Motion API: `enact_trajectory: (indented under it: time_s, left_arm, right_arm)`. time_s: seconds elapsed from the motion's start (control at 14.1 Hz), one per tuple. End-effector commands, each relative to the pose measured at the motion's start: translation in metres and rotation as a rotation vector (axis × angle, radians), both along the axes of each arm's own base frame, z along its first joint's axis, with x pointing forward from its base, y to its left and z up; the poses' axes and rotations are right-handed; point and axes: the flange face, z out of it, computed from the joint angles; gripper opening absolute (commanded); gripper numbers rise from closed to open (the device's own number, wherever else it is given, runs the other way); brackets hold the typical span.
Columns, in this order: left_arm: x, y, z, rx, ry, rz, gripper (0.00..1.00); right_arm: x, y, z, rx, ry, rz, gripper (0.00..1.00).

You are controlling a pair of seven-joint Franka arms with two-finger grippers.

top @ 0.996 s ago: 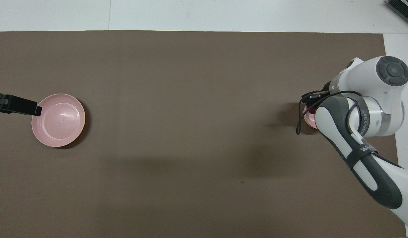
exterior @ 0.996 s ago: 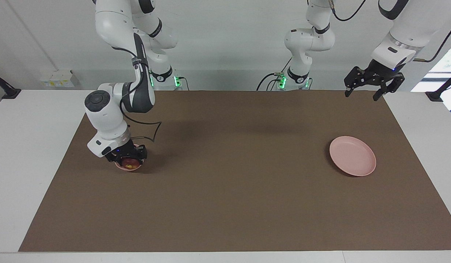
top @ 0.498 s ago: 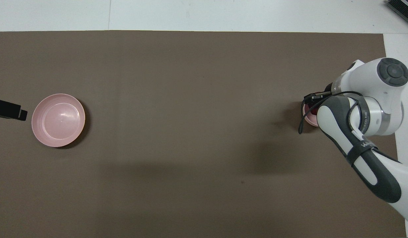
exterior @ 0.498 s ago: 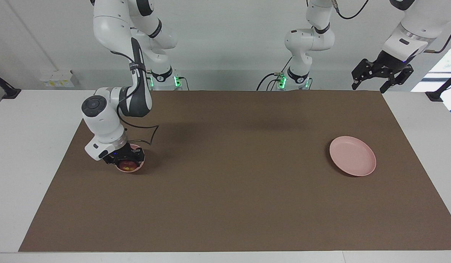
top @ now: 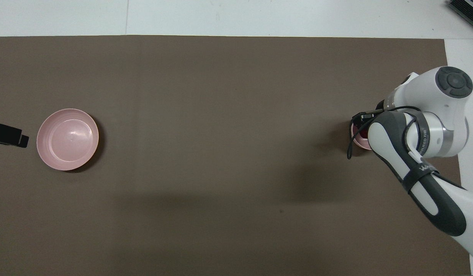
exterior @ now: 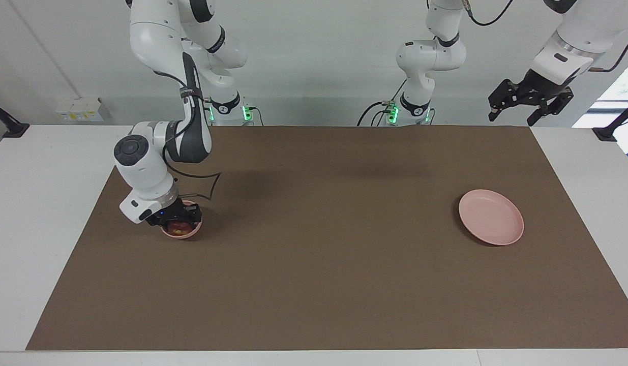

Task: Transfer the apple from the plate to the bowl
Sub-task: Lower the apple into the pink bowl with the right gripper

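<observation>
Your right end effector (exterior: 177, 222) sits down in the bowl (exterior: 182, 233), fingers clamped on the apple (exterior: 178, 228). Left end effector (exterior: 528, 100), jaws spread, hangs empty, plate (exterior: 490, 217) at its 6 o'clock.

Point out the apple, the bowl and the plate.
apple (exterior: 178, 228): facing view, its red and yellow top showing inside the bowl.
bowl (exterior: 189, 235): facing view, outer pink wall below the right gripper.
plate (exterior: 491, 223): facing view, bare flat middle.
</observation>
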Motion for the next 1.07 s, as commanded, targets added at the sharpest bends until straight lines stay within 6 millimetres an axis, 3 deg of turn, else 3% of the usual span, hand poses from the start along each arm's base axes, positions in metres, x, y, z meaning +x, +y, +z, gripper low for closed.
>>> enact_trajectory:
  time_s: [0.0,0.28,0.36,0.71,0.85,1.0]
  left_arm:
    - [-0.010,-0.005,0.000,0.046,0.004,0.002,1.00]
    - [-0.009,-0.005,0.002,0.044,-0.008,0.000,1.00]
    - [-0.009,-0.005,0.003,0.043,-0.014,-0.003,1.00]
    - [-0.009,0.001,0.004,0.041,-0.012,0.008,1.00]
    - [-0.009,0.001,0.004,0.041,-0.012,0.008,1.00]
    - [-0.009,0.000,0.004,0.041,-0.012,0.006,1.00]
  right_arm:
    - [-0.007,-0.002,0.007,-0.008,0.018,0.022,0.06]
    - [-0.009,-0.002,-0.003,-0.007,0.011,0.024,0.12]
    - [-0.007,-0.002,-0.005,-0.007,-0.007,0.026,0.18]
    - [-0.010,-0.002,-0.011,-0.006,-0.014,0.015,0.76]
    - [-0.010,-0.002,-0.011,-0.006,-0.016,0.014,0.94]
    - [-0.009,-0.002,-0.012,-0.006,-0.019,0.014,1.00]
